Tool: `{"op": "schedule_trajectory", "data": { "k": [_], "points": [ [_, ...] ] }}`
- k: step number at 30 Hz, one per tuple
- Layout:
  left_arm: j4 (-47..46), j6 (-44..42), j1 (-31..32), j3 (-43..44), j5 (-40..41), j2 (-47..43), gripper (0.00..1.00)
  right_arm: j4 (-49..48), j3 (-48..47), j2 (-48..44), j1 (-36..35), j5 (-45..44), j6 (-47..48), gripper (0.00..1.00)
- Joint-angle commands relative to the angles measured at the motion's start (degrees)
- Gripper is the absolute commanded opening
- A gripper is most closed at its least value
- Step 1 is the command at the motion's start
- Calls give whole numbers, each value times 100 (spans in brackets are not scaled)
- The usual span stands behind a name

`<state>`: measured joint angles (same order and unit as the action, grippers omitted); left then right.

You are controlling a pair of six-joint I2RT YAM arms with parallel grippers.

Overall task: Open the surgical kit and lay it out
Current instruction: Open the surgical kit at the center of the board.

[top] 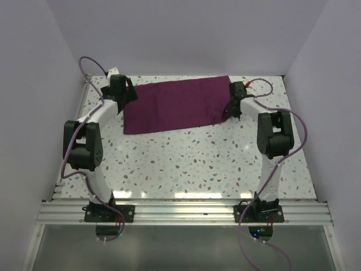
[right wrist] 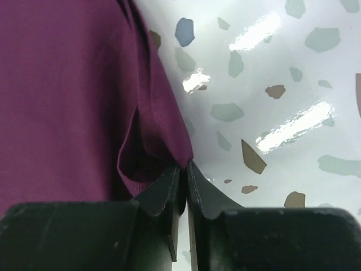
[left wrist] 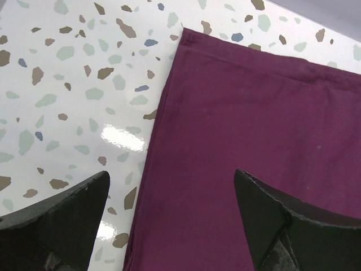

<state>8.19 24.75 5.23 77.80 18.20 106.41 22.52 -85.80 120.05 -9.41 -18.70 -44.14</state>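
Observation:
The surgical kit shows only as a folded dark purple cloth wrap [top: 175, 105] lying at the back of the speckled table; no steel tray or instruments are visible. My left gripper [top: 127, 96] hovers open over the wrap's left edge [left wrist: 163, 130], one finger above the table, the other above the cloth. My right gripper [right wrist: 185, 165] is shut on the wrap's right edge, the cloth [right wrist: 152, 124] bunched and lifted into a fold at the fingertips. In the top view the right gripper [top: 230, 109] sits at the wrap's near right corner.
The speckled white table [top: 186, 164] runs forward to a metal rail [top: 186, 212] where both arm bases are bolted. Plain walls close in the left, back and right sides. Cables loop from each arm.

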Motion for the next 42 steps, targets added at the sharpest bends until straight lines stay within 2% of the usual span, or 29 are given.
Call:
{"op": "schedule_trajectory", "data": {
  "k": [1, 3, 4, 11, 15, 18, 19, 23, 26, 27, 28, 31, 38, 42],
  "points": [
    [-45, -164, 100, 288, 8, 152, 95, 279, -51, 27, -149, -3, -218, 15],
    [-36, -181, 127, 306, 9, 178, 95, 375, -103, 19, -140, 7, -174, 57],
    [-45, -199, 136, 315, 9, 196, 95, 402, -130, -16, -140, -89, -139, 98],
    [34, -260, 232, 394, 201, 257, 95, 483, 10, -921, -140, -880, 107, 98],
    [43, -243, 294, 403, 298, 240, 95, 7, -103, -1256, -131, -627, 756, 98],
    [52, -217, 373, 420, 377, 205, 95, 94, -796, -844, -114, -346, 1135, 99],
    [60, -217, 408, 446, 404, 205, 95, 173, -1294, -643, -105, -293, 1197, 98],
    [69, -199, 487, 464, 510, 196, 95, 489, -2536, 620, 0, 67, 1268, 97],
    [25, -120, 549, 420, 510, 222, 95, 813, -3783, 1578, 53, 279, 1373, 89],
    [-1, -94, 610, 412, 510, 248, 95, 876, -4108, 1783, 62, 323, 1425, 83],
    [-97, -93, 645, 359, 501, 249, 95, 911, -4660, 2020, 71, 358, 1487, 81],
    [-247, -67, 742, 280, 510, 371, 95, 1034, -5505, 2672, 115, 385, 1592, 76],
    [-423, -85, 918, 271, 518, 749, 94, 543, -5693, 3077, 317, 261, 1575, 70],
    [-485, -102, 979, 332, 501, 977, 94, 490, -5922, 3358, 326, 366, 1584, 59]
  ]
}}
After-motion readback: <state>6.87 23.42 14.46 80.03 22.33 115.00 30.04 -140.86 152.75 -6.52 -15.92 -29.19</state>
